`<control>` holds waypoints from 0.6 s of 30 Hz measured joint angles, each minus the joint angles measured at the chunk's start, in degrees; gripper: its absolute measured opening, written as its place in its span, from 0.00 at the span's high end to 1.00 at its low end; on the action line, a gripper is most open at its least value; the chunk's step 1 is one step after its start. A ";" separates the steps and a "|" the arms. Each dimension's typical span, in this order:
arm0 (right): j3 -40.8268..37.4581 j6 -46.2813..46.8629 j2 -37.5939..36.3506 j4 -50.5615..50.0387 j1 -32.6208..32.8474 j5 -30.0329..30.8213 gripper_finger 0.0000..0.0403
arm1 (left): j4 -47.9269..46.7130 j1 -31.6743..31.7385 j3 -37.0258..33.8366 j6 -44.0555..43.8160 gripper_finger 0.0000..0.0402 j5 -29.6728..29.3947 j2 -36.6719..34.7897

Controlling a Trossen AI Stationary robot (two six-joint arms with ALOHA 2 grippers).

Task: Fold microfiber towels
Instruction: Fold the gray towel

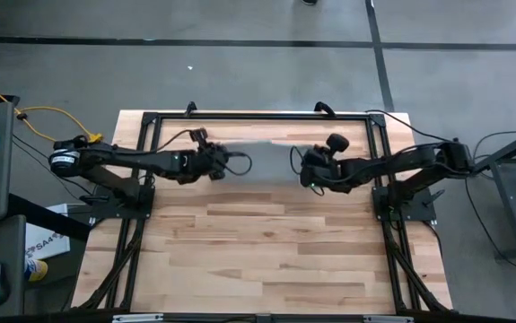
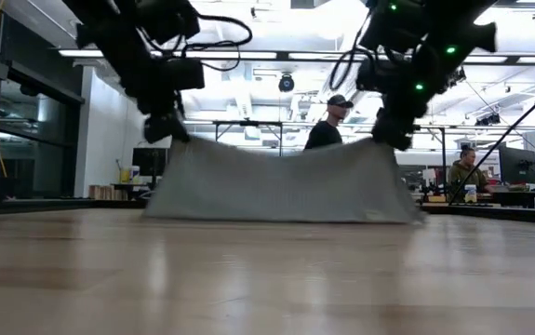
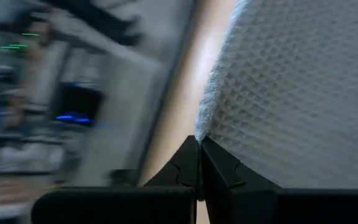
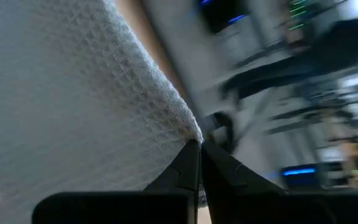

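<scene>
From overhead you get the microfiber towel point(image 1: 262, 142) only as a pale smear at the counter's point(image 1: 266, 242) 12 o'clock, between the arms; its outline cannot be made out. Each pinched corner disappears between the closed fingers of the left end effector point(image 3: 199, 144) and the right end effector point(image 4: 200, 147). Behind both, the room is motion-blurred. At counter height, both arms are cut off by the top edge, and the towel point(image 2: 281, 181) hides the standing person point(image 2: 327, 126) below the chest.
</scene>
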 joint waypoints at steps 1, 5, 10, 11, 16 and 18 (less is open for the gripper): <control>0.00 -2.29 -0.29 2.16 -0.39 1.17 0.99 | 1.12 0.30 0.08 1.46 1.00 -1.39 -0.54; 0.02 -3.28 -3.93 4.60 1.11 -8.28 0.99 | -3.34 -2.44 2.64 -2.17 1.00 2.84 -3.72; 0.01 5.83 -9.06 -1.38 7.38 -26.61 0.99 | -14.47 -9.48 3.67 -12.88 1.00 19.33 -7.11; 0.04 7.38 -9.91 -1.94 8.44 -29.36 0.99 | -15.37 -10.48 3.69 -14.01 1.00 22.18 -7.38; 0.04 12.64 -11.14 -5.67 10.15 -41.45 0.99 | -18.77 -11.16 1.12 -17.60 1.00 31.54 -6.48; 0.00 14.12 -10.83 -7.67 10.15 -45.50 0.99 | -18.03 -11.24 -1.13 -18.67 1.00 35.46 -5.76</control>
